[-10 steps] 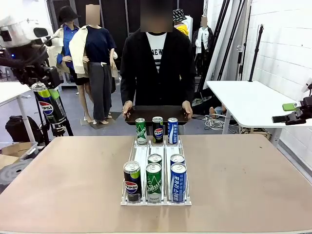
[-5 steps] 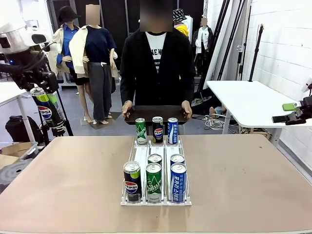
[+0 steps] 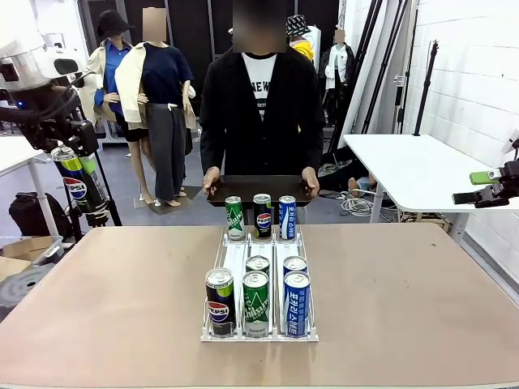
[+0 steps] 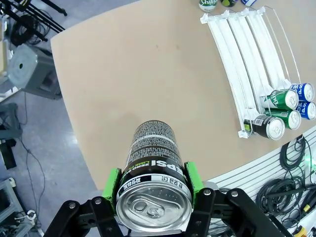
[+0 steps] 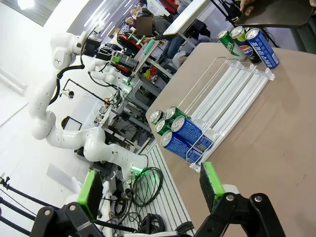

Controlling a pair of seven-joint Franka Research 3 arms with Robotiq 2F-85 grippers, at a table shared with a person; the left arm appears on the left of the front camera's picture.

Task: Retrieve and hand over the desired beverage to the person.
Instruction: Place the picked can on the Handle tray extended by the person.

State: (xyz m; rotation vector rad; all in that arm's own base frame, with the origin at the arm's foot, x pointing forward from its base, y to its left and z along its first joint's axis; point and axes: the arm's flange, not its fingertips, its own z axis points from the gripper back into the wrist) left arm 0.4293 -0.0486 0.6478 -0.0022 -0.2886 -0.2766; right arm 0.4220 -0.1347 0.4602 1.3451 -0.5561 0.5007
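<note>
Step in hand, as I judge it: carry to the person (image 3: 259, 105). The left fingers (image 4: 112, 183) pinch the Pepsi can (image 4: 154, 163) near its lid, a green pad on each side, high beyond the left edge of the bench (image 3: 122, 284). Best to swing slowly and release only over the dark tray (image 3: 259, 185). The right fingers (image 5: 212, 186) are spread and hold nothing.

The desk (image 3: 122, 308) lies bare on both sides of the white rack (image 3: 237, 258), giving wide passage left and right. Five cans (image 3: 255, 301) crowd the rack's near end. Three upright cans (image 3: 263, 215) stand at its far end, just before the tray (image 3: 259, 185) that the person's hands (image 3: 212, 180) hold. The left pincer (image 4: 153, 181) with its Pepsi can (image 3: 79, 186) hangs clear of the desk's left edge.
</note>
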